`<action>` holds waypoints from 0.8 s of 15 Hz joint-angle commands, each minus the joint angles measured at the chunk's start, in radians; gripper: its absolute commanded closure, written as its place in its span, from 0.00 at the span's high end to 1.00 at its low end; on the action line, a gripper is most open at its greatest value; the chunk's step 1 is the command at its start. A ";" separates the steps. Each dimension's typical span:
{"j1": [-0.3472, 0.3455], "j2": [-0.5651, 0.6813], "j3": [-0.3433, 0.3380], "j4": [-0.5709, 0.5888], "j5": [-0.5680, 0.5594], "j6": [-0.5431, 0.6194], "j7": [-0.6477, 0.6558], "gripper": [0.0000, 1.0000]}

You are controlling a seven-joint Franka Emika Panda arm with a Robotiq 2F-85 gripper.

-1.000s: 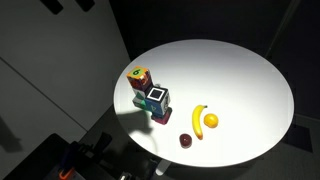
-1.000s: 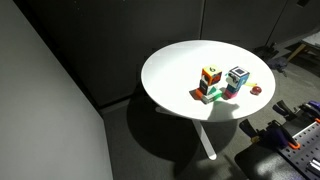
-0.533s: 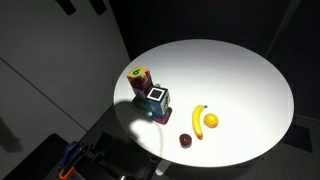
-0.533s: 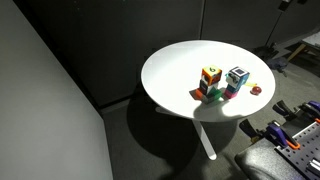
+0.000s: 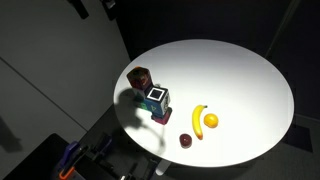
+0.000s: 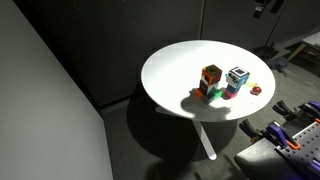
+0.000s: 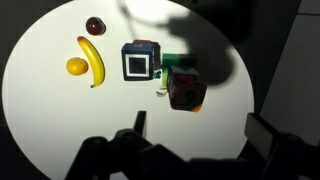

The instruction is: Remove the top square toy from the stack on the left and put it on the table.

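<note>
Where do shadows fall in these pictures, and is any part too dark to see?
Wrist view: a broad shadow lies over the table and the red stack; the gripper is only a black silhouette. In both exterior views the red stack is dim.

There is one table [image 5: 235,70], round and white. On it stand two stacks of square toys: one dark-topped stack [image 5: 140,80] and one blue-topped stack [image 5: 156,100]. Both exterior views show the same two stacks. How many toys are in each stack is too hard to see from here. In the wrist view one green block [image 7: 172,62] peeks out between the two stacks. There are three fruits on the table. One is a long yellow banana [image 5: 197,120]. One is a round orange fruit [image 5: 211,121]. One is a small dark red fruit [image 5: 186,140]. No two fruits are the same kind. There is one claw [image 7: 196,122], and it has two fingers [image 7: 139,125].
</note>
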 commanded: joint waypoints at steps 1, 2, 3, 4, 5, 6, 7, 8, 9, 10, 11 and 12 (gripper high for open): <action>0.002 0.059 0.022 0.033 0.001 0.033 0.028 1.00; 0.002 0.068 0.028 0.032 -0.003 0.042 0.034 1.00; 0.001 0.041 0.018 0.006 0.000 0.032 0.008 1.00; 0.001 0.050 0.021 0.006 0.000 0.036 0.009 1.00; 0.001 0.052 0.021 0.005 0.000 0.036 0.009 1.00; 0.001 0.052 0.021 0.005 0.000 0.036 0.009 1.00; 0.001 0.052 0.020 0.005 0.000 0.036 0.009 1.00; 0.001 0.051 0.020 0.005 0.000 0.036 0.009 1.00; 0.001 0.051 0.020 0.005 0.000 0.036 0.009 1.00; 0.001 0.051 0.020 0.005 0.000 0.036 0.009 1.00; 0.001 0.051 0.020 0.005 0.000 0.036 0.009 1.00; 0.001 0.051 0.020 0.005 0.000 0.036 0.009 1.00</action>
